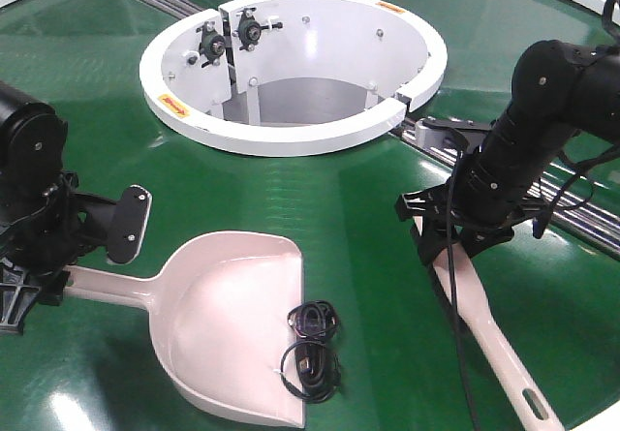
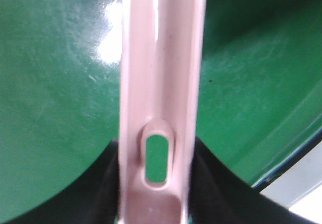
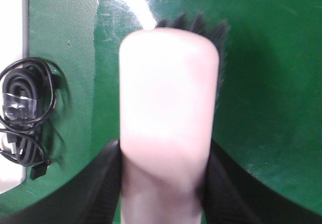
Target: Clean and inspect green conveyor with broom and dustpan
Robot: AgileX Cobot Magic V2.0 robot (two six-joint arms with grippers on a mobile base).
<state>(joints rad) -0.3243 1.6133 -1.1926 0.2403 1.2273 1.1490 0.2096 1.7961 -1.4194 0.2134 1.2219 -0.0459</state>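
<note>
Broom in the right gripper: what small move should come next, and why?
Probably sweep the broom toward the dustpan: the black cable straddles its lip, only partly inside, with bare green conveyor between broom and cable.

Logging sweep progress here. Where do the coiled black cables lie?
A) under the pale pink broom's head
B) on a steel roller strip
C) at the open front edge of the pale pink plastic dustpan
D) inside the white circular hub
C: the coiled black cables lie across the open lip of the pale pink plastic dustpan, clear of the pale pink broom.
</note>
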